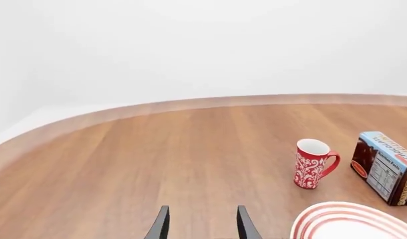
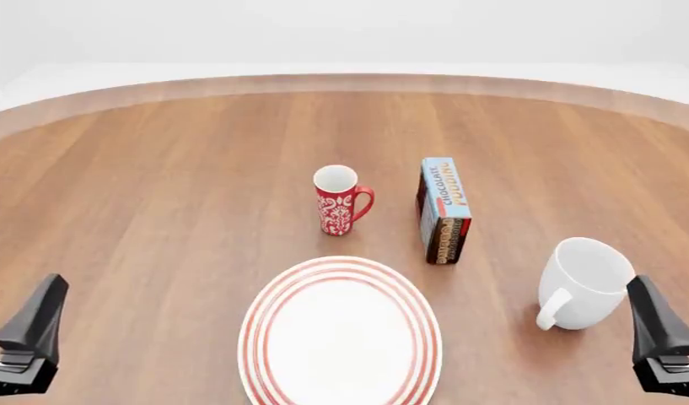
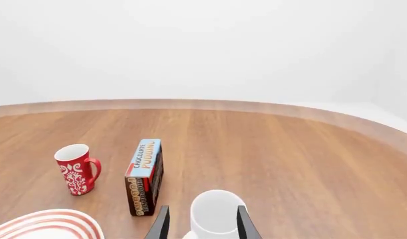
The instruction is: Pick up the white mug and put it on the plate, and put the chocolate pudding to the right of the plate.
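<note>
Nothing of the job is looking done yet. The plate (image 2: 340, 334) is lying bare near the front edge of the desk (image 2: 153, 186), nothing resting on it. The white mug (image 2: 584, 282) is standing upright to the right of the plate, well clear of its rim, with its handle turned toward the near side. The chocolate pudding (image 2: 444, 209) is standing on its edge behind the plate and slightly to its right, between the plate and the far rim of the desk, so it is not yet sitting where it belongs. Both moves are still waiting.

The right pincer (image 3: 201, 224) is hanging low just in front of the white mug, its fingers spread apart and gripping nothing; in the right wrist view the mug is showing between the finger tips, though I cannot tell whether they are actually flanking it or merely lined up short of it. The left pincer (image 1: 201, 223) is sitting open and empty over bare wood to the left of the plate, well apart from everything.

A slim red mug (image 2: 340, 200) is standing behind the plate, just left of the pudding. It seems out of the way of the white mug's path. The spot right of the plate is being occupied by the white mug itself, so that one probably wants moving first.
</note>
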Controlling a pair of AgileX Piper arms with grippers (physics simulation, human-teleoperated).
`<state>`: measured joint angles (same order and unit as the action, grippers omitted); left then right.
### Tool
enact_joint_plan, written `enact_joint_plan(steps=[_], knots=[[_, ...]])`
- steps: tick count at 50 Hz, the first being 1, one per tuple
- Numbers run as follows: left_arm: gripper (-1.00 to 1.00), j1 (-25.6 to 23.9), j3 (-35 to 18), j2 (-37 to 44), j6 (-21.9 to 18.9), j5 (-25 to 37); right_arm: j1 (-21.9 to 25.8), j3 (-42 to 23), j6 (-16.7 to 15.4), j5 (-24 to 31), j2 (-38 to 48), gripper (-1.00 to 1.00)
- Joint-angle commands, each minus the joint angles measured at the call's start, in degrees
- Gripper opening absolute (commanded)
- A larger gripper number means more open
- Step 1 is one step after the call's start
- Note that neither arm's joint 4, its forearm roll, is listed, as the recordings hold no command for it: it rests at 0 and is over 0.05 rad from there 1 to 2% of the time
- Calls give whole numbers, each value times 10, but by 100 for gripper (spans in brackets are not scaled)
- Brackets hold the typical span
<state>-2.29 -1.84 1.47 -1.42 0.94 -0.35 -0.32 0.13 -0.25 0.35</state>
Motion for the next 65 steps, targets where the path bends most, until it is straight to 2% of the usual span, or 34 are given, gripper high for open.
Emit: enact_joint_plan(steps=[1,6,20,30,37,39,43,48,65], knots=[[100,-19,-19,-3,-12,23,0,0,0,-1,1,100],[100,-35,-29,20,-20,10,0,0,0,-1,1,100],[100,-90,-59,215,-51,-157,0,0,-1,-1,1,100],[100,-130,-86,285,-68,-201,2,0,-1,0,1,100],[100,-149,-99,313,-77,-219,1,0,-1,0,0,100],[100,-154,-96,275,-78,-183,1,1,-1,0,0,100],[100,-168,-100,245,-84,-150,1,1,-1,0,0,100],[100,-186,-108,238,-90,-136,1,0,-1,0,0,100],[100,-229,-127,270,-98,-148,2,0,-1,0,0,100]])
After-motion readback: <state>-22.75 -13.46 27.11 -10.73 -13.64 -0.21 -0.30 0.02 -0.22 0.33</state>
